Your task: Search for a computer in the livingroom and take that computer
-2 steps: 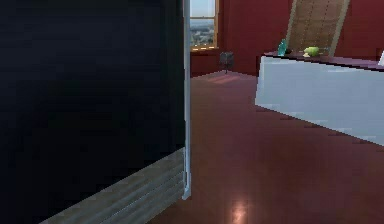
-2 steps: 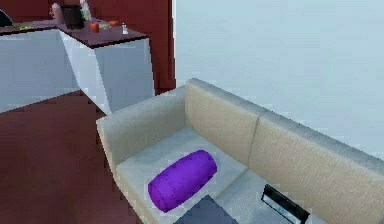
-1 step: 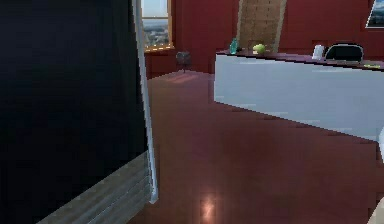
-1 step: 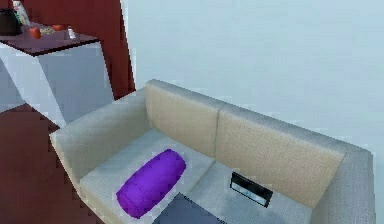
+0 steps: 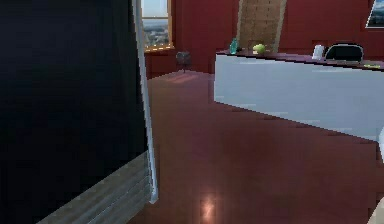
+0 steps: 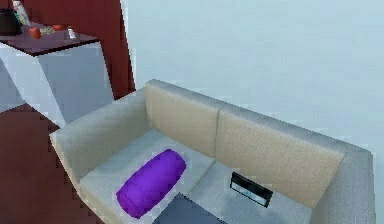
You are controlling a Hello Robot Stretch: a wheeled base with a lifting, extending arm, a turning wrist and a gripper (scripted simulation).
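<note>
At the forward view's left a black panel is standing closest, with red-brown floor stretching away to a white-sided counter. In the arm side view a beige sofa is bearing a dark slab, a purple cushion and a small dark flat thing. Whether either dark thing is the computer, I cannot tell.

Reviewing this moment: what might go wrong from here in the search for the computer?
1. The tall dark panel stands close at the forward view's left; driving on may scrape it.
2. At the sofa, a small dark flat thing and a grey slab cut by the bottom edge cannot be identified; either might be overlooked or wrongly taken as the computer.
</note>
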